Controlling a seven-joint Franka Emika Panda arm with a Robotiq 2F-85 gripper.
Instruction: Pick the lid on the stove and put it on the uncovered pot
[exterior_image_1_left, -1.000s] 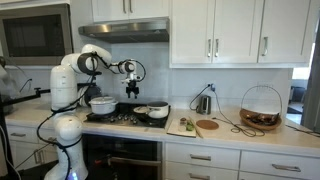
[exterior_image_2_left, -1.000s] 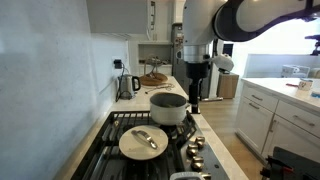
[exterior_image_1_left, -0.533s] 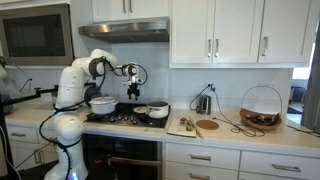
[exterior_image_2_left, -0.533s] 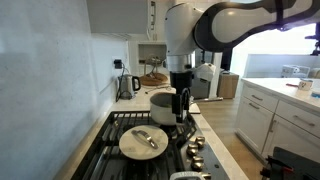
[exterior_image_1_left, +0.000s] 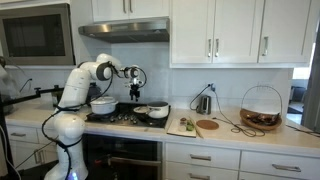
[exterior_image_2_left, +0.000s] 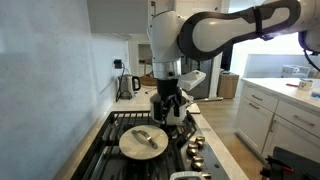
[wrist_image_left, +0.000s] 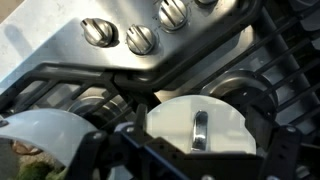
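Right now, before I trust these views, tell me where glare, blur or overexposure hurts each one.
In the wrist view everything is soft, the lid washes out near-white, and glare sits on the stove knobs; in an exterior view the window is blown out behind the arm; in an exterior view the light is even, but the stove is small.

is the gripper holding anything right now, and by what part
Nothing is held. The gripper hangs open above the stove, and the lid lies apart from it, its handle ungripped.
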